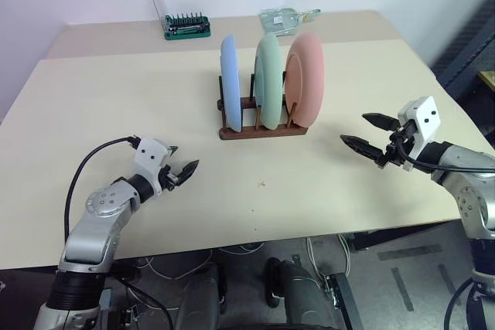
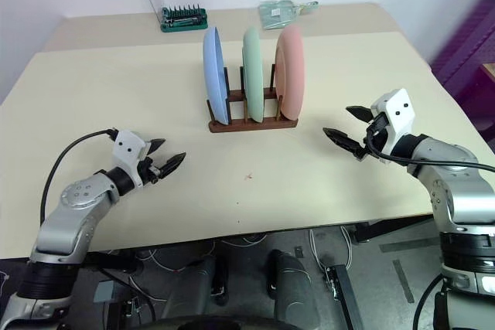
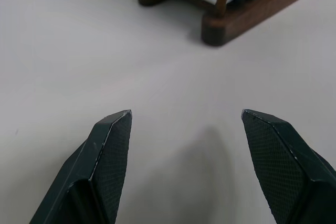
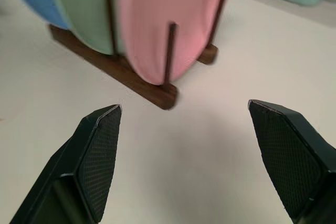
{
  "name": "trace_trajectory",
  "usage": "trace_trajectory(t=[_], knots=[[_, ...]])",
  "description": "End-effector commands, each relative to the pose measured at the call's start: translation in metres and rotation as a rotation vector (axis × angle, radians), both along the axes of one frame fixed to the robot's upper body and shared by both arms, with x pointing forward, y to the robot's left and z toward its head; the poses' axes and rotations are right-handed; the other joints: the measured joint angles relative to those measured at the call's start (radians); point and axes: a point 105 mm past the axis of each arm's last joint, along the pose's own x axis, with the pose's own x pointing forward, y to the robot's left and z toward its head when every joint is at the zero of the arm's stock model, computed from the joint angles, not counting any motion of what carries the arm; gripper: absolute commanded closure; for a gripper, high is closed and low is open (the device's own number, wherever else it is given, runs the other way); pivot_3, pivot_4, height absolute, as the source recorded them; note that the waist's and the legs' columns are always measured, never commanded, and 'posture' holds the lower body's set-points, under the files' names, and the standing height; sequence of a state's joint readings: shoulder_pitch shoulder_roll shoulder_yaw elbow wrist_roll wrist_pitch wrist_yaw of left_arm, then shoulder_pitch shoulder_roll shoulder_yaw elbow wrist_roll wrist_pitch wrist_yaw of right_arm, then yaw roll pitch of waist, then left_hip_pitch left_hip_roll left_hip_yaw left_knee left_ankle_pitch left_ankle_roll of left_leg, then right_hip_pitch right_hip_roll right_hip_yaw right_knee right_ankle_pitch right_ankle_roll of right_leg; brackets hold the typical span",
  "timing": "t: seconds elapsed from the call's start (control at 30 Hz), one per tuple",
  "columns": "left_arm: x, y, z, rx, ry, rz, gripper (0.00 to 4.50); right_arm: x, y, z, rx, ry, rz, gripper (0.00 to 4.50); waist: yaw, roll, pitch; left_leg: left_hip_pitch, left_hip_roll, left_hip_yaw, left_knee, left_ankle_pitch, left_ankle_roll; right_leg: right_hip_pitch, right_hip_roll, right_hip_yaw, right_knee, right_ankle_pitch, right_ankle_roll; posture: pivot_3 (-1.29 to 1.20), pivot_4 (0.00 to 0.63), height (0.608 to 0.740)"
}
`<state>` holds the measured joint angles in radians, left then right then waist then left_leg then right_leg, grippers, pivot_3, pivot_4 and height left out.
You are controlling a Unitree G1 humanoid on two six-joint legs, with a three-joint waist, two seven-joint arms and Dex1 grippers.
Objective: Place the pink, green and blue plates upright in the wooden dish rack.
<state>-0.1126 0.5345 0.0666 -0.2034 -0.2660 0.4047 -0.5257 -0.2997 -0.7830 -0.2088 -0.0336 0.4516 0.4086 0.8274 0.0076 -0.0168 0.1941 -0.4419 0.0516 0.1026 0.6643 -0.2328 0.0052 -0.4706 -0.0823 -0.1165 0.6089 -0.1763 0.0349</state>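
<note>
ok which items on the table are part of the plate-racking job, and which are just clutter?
Job:
- round light blue plate
- round mint green plate
- round salmon pink plate
- dark wooden pegged dish rack, holding all three upright

Clutter:
- green tool holder with clear lid
- clear packet at the far edge

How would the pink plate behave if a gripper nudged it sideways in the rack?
The pink plate stands on edge between thin pegs of the wooden dish rack, so it would probably rock or lean onto a peg. It looks rigid, not floppy. Being round, it might roll if lifted free and released.
</note>
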Motion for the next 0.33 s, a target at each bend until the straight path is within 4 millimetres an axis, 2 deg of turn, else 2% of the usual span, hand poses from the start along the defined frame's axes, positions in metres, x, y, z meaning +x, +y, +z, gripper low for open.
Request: trace_trajectory(t=[0.03, 0.33], knots=[[-0.001, 0.013, 0.006, 0.033, -0.035, 0.036, 1.07, 0.003, 0.000, 0.006, -0.024, -0.064, 0.023, 0.57, 0.005, 0.000, 0.000, 0.000, 0.000, 0.000, 0.000, 0.000, 0.000, 0.000, 0.000, 0.000, 0.000, 0.000, 0.000, 0.00, 0.150, 0.730], [-0.002, 0.022, 0.003, 0.033, -0.047, 0.126, 1.07, 0.014, -0.004, -0.004, -0.015, -0.058, 0.010, 0.57, 0.006, 0.000, 0.000, 0.000, 0.000, 0.000, 0.001, 0.000, 0.000, 0.001, -0.001, 0.000, 0.001, 0.000, 0.000, 0.00, 0.150, 0.730]])
